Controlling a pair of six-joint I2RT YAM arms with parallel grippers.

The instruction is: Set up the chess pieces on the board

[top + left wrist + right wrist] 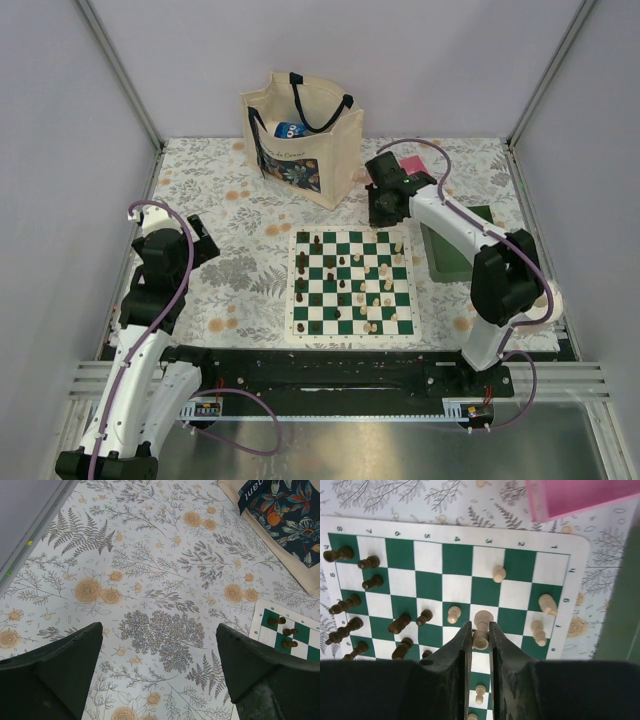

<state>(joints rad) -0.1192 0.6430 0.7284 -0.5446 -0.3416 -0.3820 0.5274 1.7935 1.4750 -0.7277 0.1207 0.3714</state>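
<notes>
The green-and-white board lies in the middle of the floral table, with dark and cream chess pieces scattered over it. My right gripper is shut on a cream piece held above the board; in the top view the right gripper hangs over the board's far edge. Dark pieces stand along the left of the right wrist view, and cream pieces lie toward the right. My left gripper is open over bare tablecloth, left of the board's corner.
A cream tote bag stands at the back behind the board. A pink tray sits beyond the board's far right corner. A green tray lies right of the board, partly under the right arm.
</notes>
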